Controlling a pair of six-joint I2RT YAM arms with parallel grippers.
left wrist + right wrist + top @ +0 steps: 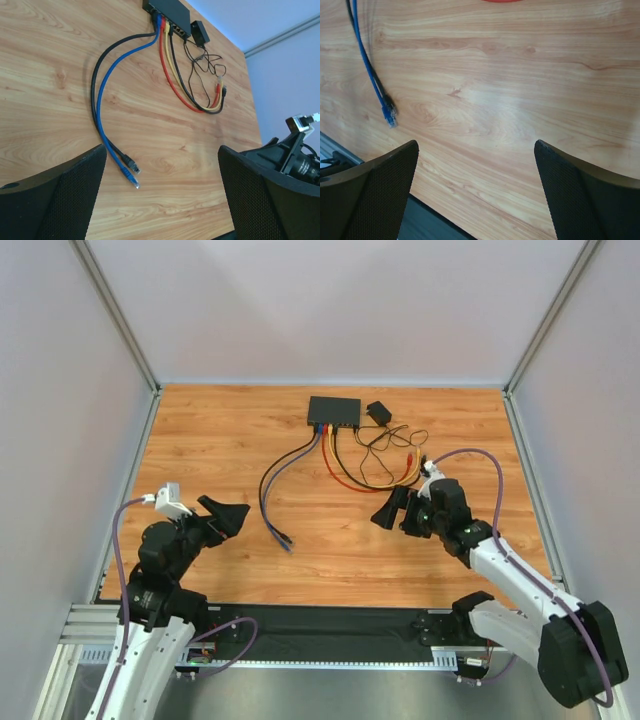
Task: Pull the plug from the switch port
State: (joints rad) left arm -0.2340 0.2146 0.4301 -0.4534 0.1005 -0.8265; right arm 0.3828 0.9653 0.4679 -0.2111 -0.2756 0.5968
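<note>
The switch (pixel 334 411) is a flat black box at the back middle of the table; it also shows in the left wrist view (pixel 169 16). Black, blue (pixel 318 427), red and yellow plugs sit in its front sockets. The blue cable (pixel 275 495) and a black cable run down to loose ends near the middle (pixel 131 176). Red and yellow cables (pixel 350 475) loop right. My left gripper (pixel 228 513) is open and empty at the near left. My right gripper (pixel 392 508) is open and empty at the near right. Both are far from the switch.
A small black power adapter (pixel 379 412) with thin black wire lies right of the switch. Loose red and yellow cable ends (pixel 412 462) lie near my right wrist. Grey walls enclose the wooden table (pixel 220 440). A black strip (pixel 330 625) runs along the near edge.
</note>
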